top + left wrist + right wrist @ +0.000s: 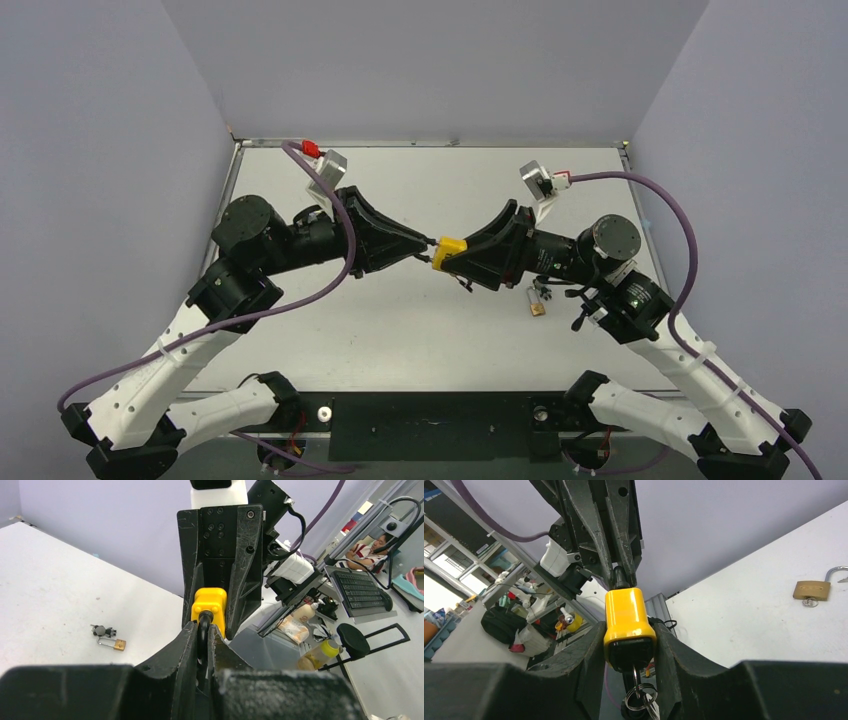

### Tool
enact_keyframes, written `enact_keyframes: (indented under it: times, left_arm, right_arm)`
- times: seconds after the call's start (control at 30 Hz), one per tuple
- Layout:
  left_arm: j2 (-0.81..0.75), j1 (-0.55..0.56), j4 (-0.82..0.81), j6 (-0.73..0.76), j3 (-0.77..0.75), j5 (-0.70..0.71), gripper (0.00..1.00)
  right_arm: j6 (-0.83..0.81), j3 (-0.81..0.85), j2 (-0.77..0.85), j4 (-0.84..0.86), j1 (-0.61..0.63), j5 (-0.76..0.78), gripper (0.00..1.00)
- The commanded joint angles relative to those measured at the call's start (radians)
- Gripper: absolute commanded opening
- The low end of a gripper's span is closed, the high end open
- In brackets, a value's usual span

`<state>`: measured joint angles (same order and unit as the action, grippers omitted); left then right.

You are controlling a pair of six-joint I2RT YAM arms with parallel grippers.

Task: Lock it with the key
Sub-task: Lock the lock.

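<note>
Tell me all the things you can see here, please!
yellow padlock: one, yellow with a black shackle, held in the air between the two arms.
key ring: one, silver, hanging under the yellow padlock.
small padlock: one, brass-coloured with a silver loop, lying on the table by the right arm.
table: one, pale grey, under everything.
left end effector: one, black, shut on the shackle.
right end effector: one, black, shut on the yellow padlock's body.
</note>
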<state>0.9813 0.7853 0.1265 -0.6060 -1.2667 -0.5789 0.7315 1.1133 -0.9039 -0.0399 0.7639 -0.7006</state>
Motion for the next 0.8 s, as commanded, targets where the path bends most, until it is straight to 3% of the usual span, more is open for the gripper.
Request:
enact_keyframes:
  times: [0.0, 0.4, 0.77]
  left_arm:
    - [0.045, 0.061, 0.144, 0.045, 0.03, -0.024, 0.0]
    - [0.028, 0.088, 0.121, -0.009, 0.028, -0.009, 0.0]
    - [0.064, 0.178, 0.127, -0.016, 0.013, 0.051, 0.0]
  right_arm:
    - [0.074, 0.031, -0.04, 0.315, 0.011, 0.021, 0.0]
    - [0.004, 0.059, -0.064, 0.243, 0.015, 0.12, 0.0]
    - [-0.092, 0.114, -0.112, 0.153, 0.059, 0.198, 0.0]
